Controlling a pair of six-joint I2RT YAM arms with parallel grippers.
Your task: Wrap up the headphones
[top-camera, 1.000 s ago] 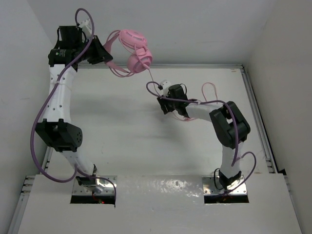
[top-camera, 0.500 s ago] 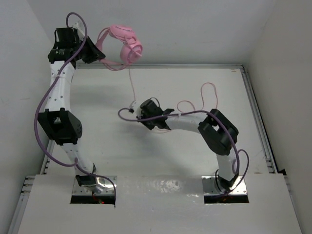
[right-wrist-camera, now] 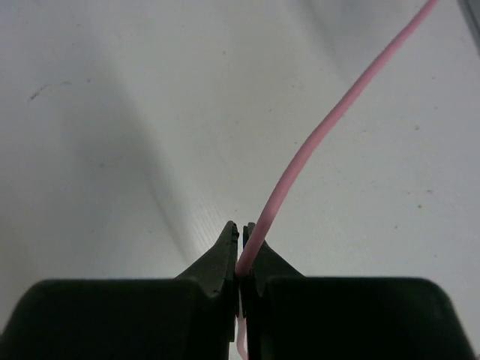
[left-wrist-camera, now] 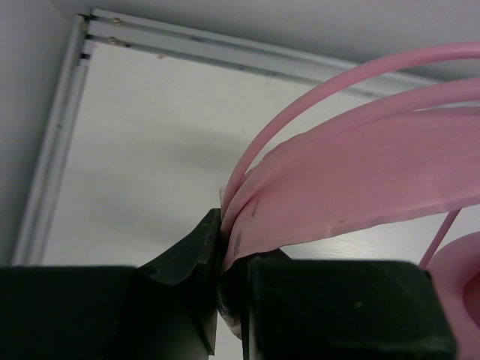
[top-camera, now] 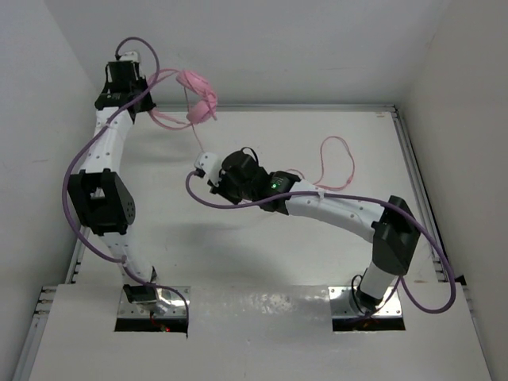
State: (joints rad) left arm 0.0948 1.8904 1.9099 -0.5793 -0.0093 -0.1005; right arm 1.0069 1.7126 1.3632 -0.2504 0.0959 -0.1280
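The pink headphones hang in the air at the table's far left. My left gripper is shut on their thin headband, which fills the left wrist view above the jaws. An earcup shows at that view's lower right edge. The thin pink cable drops from the headphones to my right gripper, which is shut on it mid-table. In the right wrist view the cable rises from the pinched jaws toward the upper right. The cable's loose end lies in a loop on the table.
A raised metal rail runs along the table's far edge, and another along the right side. White walls close in on the left, back and right. Purple arm cables trail beside both arms.
My right gripper has swung left across the table and closed on the cable. The left arm has carried the headphones to the left and turned them.
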